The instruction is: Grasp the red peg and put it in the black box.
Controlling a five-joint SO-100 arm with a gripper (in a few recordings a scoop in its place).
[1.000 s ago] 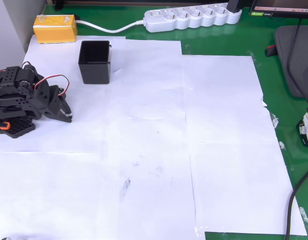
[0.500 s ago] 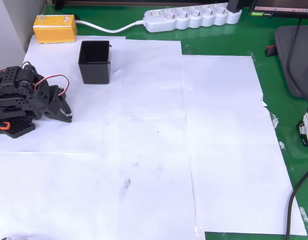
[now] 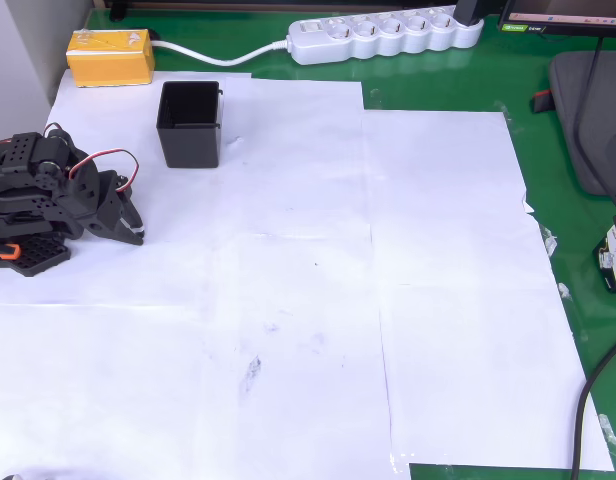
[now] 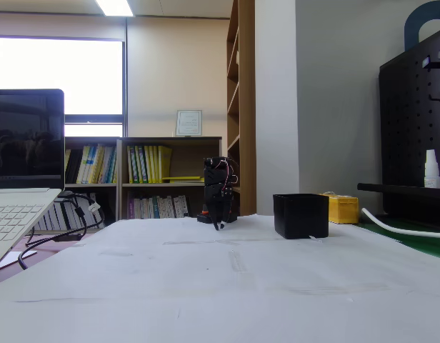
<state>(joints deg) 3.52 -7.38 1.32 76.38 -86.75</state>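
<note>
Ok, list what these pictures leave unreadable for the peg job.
- Black box interior: dark in the overhead view, walled off in the fixed view, so any contents are hidden.
- Gripper: folded against the arm in the overhead view, tiny in the fixed view; jaw state unclear.

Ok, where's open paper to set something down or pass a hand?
In the overhead view, the white paper sheets lie bare from right of the black box and folded gripper across to the green mat. It is crowded at top left: yellow block, box, arm; the power strip lines the top edge.
</note>
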